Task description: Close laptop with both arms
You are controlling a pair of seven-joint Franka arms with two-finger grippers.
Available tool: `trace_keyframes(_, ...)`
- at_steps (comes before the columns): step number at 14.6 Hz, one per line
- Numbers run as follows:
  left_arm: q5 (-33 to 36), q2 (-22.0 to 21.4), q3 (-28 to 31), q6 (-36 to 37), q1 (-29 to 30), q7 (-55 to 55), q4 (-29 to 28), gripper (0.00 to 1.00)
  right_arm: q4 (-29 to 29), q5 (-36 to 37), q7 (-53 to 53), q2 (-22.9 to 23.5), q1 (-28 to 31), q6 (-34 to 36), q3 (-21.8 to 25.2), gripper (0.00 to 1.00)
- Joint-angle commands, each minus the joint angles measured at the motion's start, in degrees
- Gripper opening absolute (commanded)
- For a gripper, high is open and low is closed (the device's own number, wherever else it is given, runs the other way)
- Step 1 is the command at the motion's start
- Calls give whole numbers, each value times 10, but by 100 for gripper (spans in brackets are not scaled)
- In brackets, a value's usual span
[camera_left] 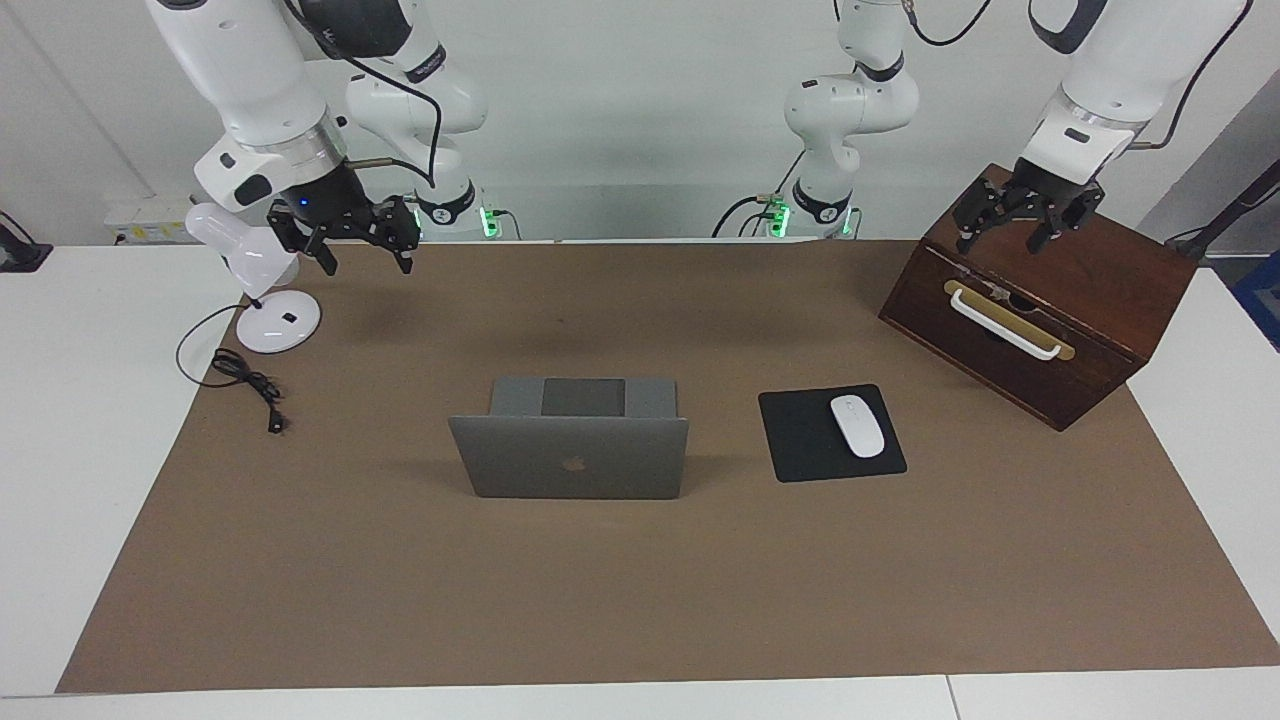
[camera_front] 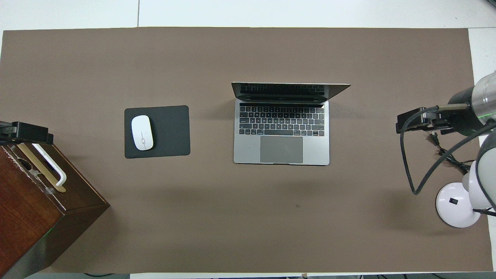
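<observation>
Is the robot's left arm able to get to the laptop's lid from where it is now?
Probably yes. The left gripper hangs over the wooden box, and only the flat mouse pad lies between it and the laptop.

The table (camera_left: 80,420) carries a brown mat (camera_left: 640,600) with a laptop (camera_left: 572,455), mouse pad (camera_left: 800,440), wooden box (camera_left: 1080,300) and lamp (camera_left: 277,322).

- A white table (camera_left: 80,400) carries a broad brown mat (camera_left: 640,600) covering most of its top.
- A plain pale wall (camera_left: 640,120) rises at the robots' end.
- Even, soft light falls across the mat, leaving faint shadows.
- Small green indicator lights (camera_left: 488,220) glow at the table's edge there.
</observation>
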State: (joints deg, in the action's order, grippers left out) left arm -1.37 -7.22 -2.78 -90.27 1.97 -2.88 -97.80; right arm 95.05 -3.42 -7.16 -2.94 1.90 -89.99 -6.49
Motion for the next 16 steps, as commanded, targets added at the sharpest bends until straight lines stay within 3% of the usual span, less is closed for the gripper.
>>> trace_keyframes(1,-13,4,1,-6,3,8,8,100,-8,-4,15,5,6,1,-9,100)
trace_keyframes(7,-28,5,3,-9,4,12,8,100,-12,-39,7,21,6,-24,-15,100)
trace_keyframes(8,-28,5,3,-10,3,12,7,95,-13,-53,-4,31,6,-31,-16,100)
trace_keyframes(9,-28,5,3,-10,3,12,7,84,-22,-61,-27,36,6,-36,-18,100)
trace_keyframes(10,-28,5,3,-11,2,12,7,52,-39,-62,-57,41,6,-38,-21,100)
trace_keyframes(11,-28,5,3,-12,2,12,6,12,-48,-62,-87,52,6,-42,-30,100)
trace_keyframes(12,-28,5,3,-14,4,11,7,0,-54,-63,-111,56,6,-46,-40,100)
trace_keyframes(16,-30,5,2,-31,5,12,3,0,-53,-134,-188,59,8,-92,-37,100)
